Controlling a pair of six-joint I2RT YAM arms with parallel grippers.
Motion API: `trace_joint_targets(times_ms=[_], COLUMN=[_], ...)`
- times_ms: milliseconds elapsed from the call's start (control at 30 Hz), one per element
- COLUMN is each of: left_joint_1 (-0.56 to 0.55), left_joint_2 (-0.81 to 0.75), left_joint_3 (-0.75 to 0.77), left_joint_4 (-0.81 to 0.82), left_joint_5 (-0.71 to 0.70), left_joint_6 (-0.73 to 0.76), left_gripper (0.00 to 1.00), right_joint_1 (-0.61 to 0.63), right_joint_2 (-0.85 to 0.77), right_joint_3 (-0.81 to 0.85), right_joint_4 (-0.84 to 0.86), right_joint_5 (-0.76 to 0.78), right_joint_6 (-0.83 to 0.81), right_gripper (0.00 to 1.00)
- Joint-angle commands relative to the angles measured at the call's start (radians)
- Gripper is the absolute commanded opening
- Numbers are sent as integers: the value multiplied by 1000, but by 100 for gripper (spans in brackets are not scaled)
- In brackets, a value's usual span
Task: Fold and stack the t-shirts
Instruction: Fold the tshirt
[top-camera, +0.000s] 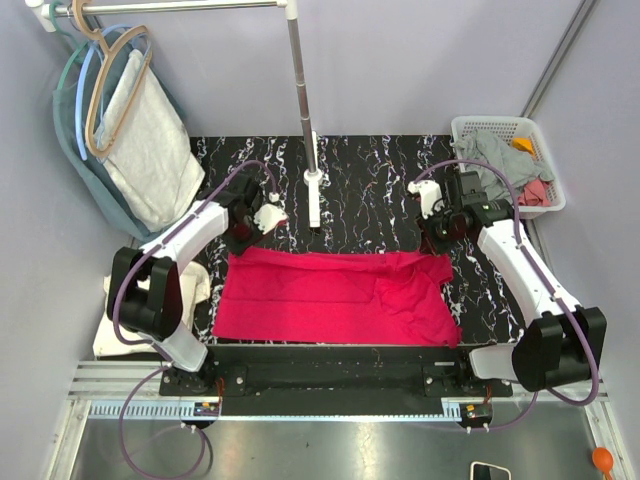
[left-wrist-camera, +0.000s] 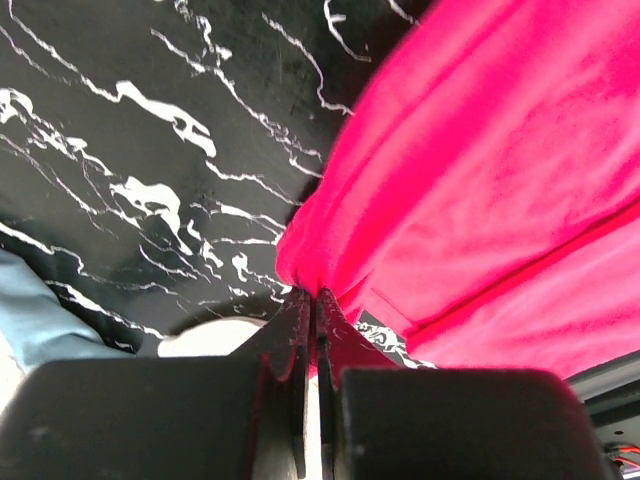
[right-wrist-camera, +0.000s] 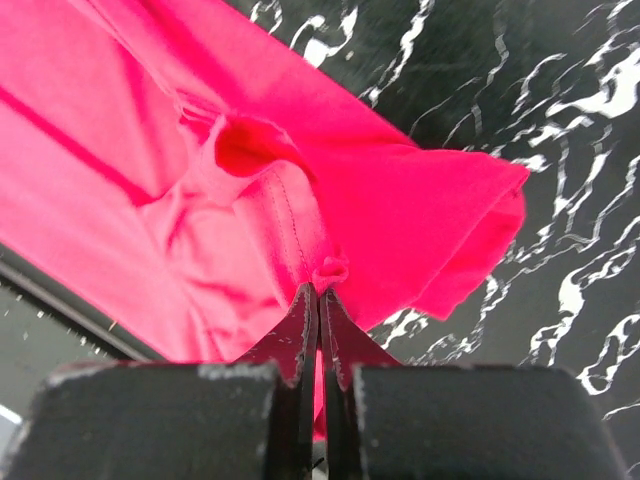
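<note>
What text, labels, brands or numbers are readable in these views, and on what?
No text can be read in any view.
red t-shirt: plain, no print or tag showing.
white basket: no label showing.
small coloured fitting on the near rail: too small to tell any marking.

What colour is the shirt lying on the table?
The t-shirt is bright crimson red; the top external view shows it best.
</note>
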Motion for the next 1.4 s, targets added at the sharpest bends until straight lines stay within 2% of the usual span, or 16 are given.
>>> trace_joint_targets(times_ms=[0,300,833,933,1000,1300,1367], left_joint_1=[-2,-14,-60,-65,-73,-97,-106], left_joint_2=[-83,-111,-120,-111,-112,-103,-103], left_joint_3=[-35,-81,-165,-179,-196,-223,-226], left_joint_4=[22,24,28,27,27,28,27], left_joint_5=[-50,-76,-140,-149,-154,-162,-160], left_joint_6=[-11,-13,-14,-15,-15,-24,-24], left_gripper=[0,0,0,6,4,5,11], right_joint_1=[19,56,73,76,74,82,84], right_joint_2=[-60,-114,-135,-122,-117,-111,-111], right_joint_3=[-21,-58,-6,-6,-6,5,6], right_joint_4=[-53,-99,-188,-191,-194,-215,-221], right_joint_5=[-47,-73,-90,-92,-93,-101,-104], right_joint_6=[6,23,-6,-14,-17,-26,-31], right_gripper=[0,0,0,0,0,0,0])
